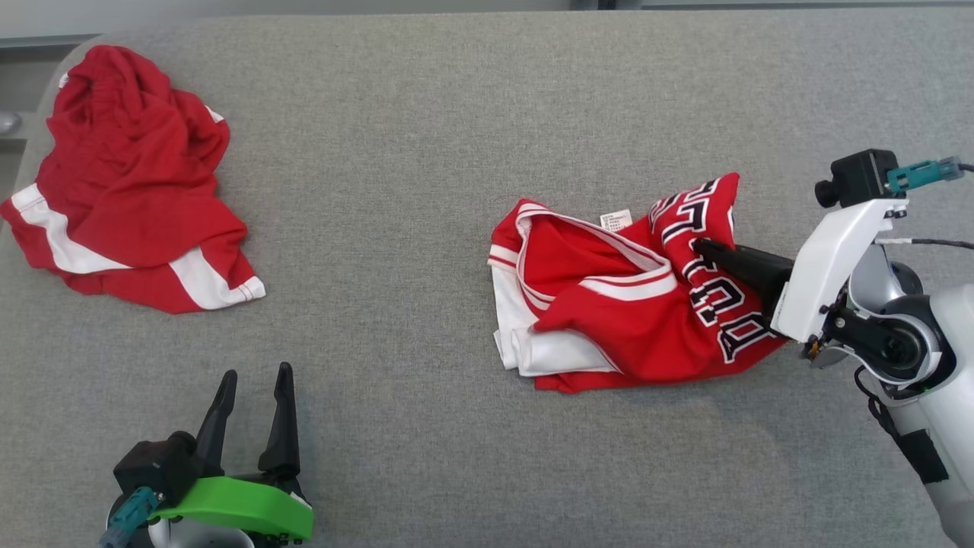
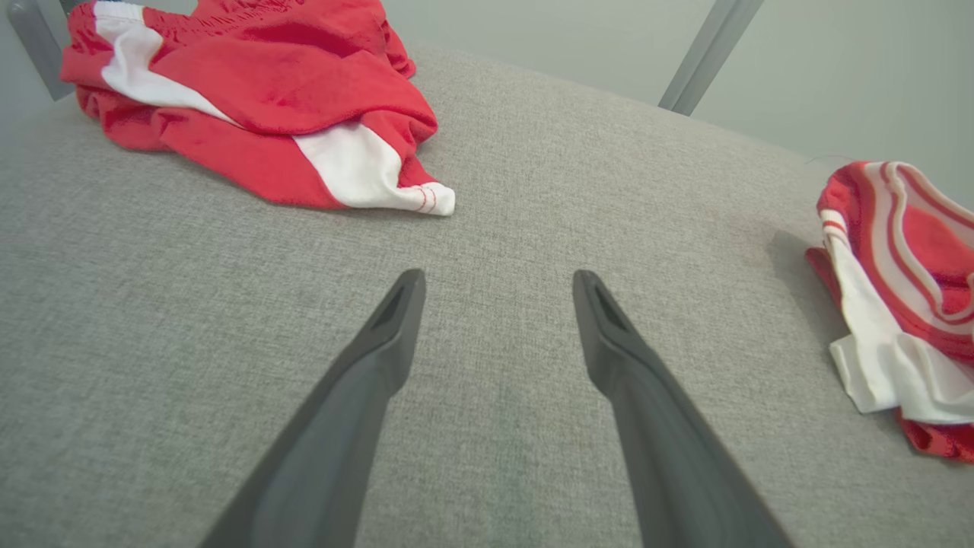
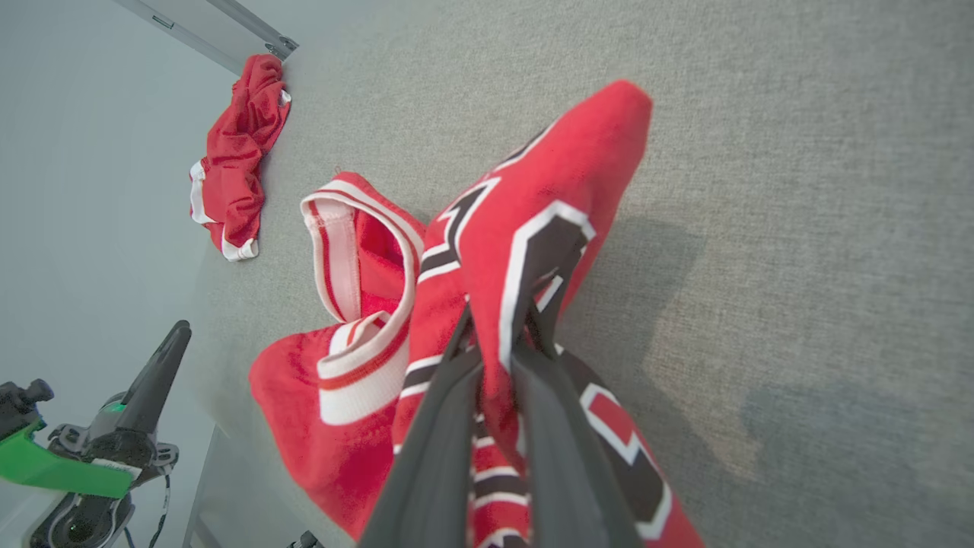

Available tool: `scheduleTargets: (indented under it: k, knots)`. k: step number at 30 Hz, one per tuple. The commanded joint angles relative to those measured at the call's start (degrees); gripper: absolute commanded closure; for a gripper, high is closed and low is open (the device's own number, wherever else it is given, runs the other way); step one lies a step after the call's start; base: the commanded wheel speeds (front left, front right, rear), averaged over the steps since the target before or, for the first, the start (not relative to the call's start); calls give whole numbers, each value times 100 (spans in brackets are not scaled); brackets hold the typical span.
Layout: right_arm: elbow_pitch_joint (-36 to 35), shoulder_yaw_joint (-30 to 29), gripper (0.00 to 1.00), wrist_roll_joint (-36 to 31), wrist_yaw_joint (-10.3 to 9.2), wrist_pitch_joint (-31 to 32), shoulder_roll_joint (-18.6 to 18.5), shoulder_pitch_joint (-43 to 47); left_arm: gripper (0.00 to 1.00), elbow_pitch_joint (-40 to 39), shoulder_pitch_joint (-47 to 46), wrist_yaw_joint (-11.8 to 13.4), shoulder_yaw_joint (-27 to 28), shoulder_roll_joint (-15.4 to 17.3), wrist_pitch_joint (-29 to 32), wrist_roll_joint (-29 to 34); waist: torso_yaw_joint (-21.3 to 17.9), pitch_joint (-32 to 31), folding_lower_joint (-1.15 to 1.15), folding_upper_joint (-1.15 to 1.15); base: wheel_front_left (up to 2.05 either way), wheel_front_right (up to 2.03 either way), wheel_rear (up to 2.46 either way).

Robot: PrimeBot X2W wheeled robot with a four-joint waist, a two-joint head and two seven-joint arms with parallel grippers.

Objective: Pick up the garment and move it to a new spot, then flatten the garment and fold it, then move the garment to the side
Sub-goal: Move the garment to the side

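Observation:
The garment (image 1: 609, 320) is a red jersey with white trim and black lettering, lying crumpled right of centre on the grey fabric surface (image 1: 426, 152). My right gripper (image 1: 696, 245) comes in from the right and is shut on a raised fold of the lettered part. In the right wrist view that fold (image 3: 533, 175) rises between the fingers of the right gripper (image 3: 498, 327), which pinch it. My left gripper (image 1: 256, 371) stands open at the lower left, nothing between its fingers (image 2: 396, 320), well apart from the jersey's white hem (image 2: 883, 365).
A second red garment with white stripes (image 1: 129, 175) lies bunched at the far left corner, ahead of the left gripper (image 2: 289, 84). The surface's left edge runs close beside it, and a metal frame post (image 2: 708, 53) stands behind the far edge.

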Motion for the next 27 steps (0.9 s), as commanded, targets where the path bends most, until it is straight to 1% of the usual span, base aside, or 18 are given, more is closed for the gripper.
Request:
scheduleTargets:
  k: [1,5,8,11,13,16,19,21,24,25,27]
  knots:
    - [-148,15,100,93,3,76,-51,-52,0,13,55,-16,37,-16,-16,41,47,-103,0,0,0,0,0]
    - [-745,-36,100,325,2,437,-216,-61,0,27,126,-54,96,-145,-16,89,51,-214,0,0,0,0,0]
    - [-981,-181,100,434,2,738,-240,-22,0,39,132,-81,159,-202,-16,97,54,-259,0,0,0,0,0]
    - [-1039,-402,100,395,2,1014,-252,42,0,56,140,-105,199,-280,-16,120,58,-269,0,0,0,0,0]
    - [-980,-584,100,285,2,1182,-258,103,0,57,148,-130,231,-309,-16,135,55,-258,0,0,0,0,0]
    - [-853,-947,100,16,2,1276,-249,183,0,24,181,-143,319,-332,-16,161,-18,-194,0,0,0,0,0]
    - [-661,-1320,100,-246,2,1215,-163,294,0,1,170,-167,370,-328,-16,218,-200,-86,0,0,0,0,0]
    - [-551,-1511,100,-426,2,1136,-127,343,0,-55,117,-180,404,-281,-16,272,-389,5,0,0,0,0,0]
    - [-408,-1692,100,-685,2,960,-43,404,0,-225,-24,-185,461,-169,-16,387,-756,199,0,0,0,0,0]
    - [-408,-1692,100,-685,2,960,-43,404,0,-225,-24,-185,461,-169,-16,387,-756,199,0,0,0,0,0]
    - [-315,-1792,100,-776,2,827,67,444,0,-376,-106,-195,492,-70,-17,461,-1014,326,0,0,0,0,0]
